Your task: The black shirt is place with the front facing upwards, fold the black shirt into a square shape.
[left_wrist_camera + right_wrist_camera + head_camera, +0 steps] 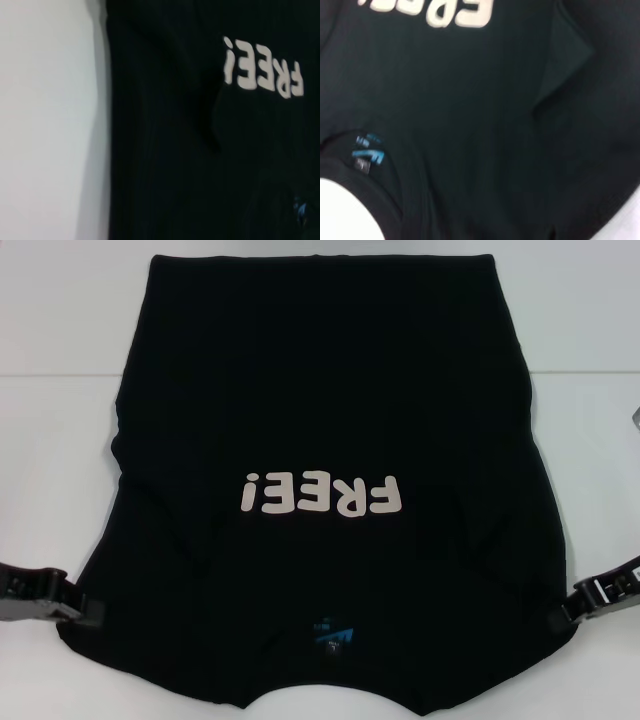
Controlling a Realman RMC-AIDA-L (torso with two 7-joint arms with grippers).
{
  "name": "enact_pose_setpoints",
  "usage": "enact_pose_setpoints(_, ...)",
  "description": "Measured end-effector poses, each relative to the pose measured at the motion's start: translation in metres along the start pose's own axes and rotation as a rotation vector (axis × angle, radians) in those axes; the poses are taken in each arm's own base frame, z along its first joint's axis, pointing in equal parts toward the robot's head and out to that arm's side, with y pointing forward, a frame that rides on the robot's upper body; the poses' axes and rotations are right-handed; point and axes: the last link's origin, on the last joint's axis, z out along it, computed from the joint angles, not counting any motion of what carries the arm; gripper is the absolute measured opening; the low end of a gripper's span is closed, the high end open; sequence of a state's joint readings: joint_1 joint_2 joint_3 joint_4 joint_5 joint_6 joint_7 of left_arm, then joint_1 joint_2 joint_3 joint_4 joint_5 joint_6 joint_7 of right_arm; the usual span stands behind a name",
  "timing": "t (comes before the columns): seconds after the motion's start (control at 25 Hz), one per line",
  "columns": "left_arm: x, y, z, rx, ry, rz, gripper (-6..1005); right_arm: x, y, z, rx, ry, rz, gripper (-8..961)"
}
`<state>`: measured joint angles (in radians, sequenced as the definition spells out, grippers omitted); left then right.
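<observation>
Two hands flank the near end of the black shirt [320,440]: the left hand [88,612] and right hand [568,614] each meet a side edge beside the collar; whether they are clenched on cloth I cannot tell. The sleeves look already folded in. Beyond, the shirt lies print-up across the white worktop [70,360]. An uneven lift could skew the fold, or one edge could slip.
</observation>
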<state>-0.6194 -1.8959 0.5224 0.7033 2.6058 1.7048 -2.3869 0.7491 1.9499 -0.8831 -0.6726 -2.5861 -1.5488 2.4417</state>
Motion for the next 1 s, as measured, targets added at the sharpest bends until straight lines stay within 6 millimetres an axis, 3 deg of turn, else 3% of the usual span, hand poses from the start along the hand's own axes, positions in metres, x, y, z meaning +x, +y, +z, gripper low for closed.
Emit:
enact_pose_setpoints(0.12, -0.003, 0.006, -0.004, -0.046, -0.051, 0.034, 32, 0.002, -0.001, -0.008, -0.005, 0.032, -0.046, 90)
enact_pose_setpoints(0.36, -0.015, 0.017, -0.01, -0.147, -0.172, 0.103, 32, 0.029, 0.002, -0.019, -0.063, 0.211, -0.199, 90)
enact_pose_setpoints(0.64, -0.044, 0.025, -0.01, -0.205, -0.391, 0.153, 31, 0.058, 0.006, -0.01, -0.123, 0.362, -0.282, 91)
enact_pose_setpoints(1.0, -0.031, 0.01, -0.018, -0.068, -0.243, 0.048, 39, 0.055, 0.0, -0.011, -0.108, 0.304, -0.25, 91)
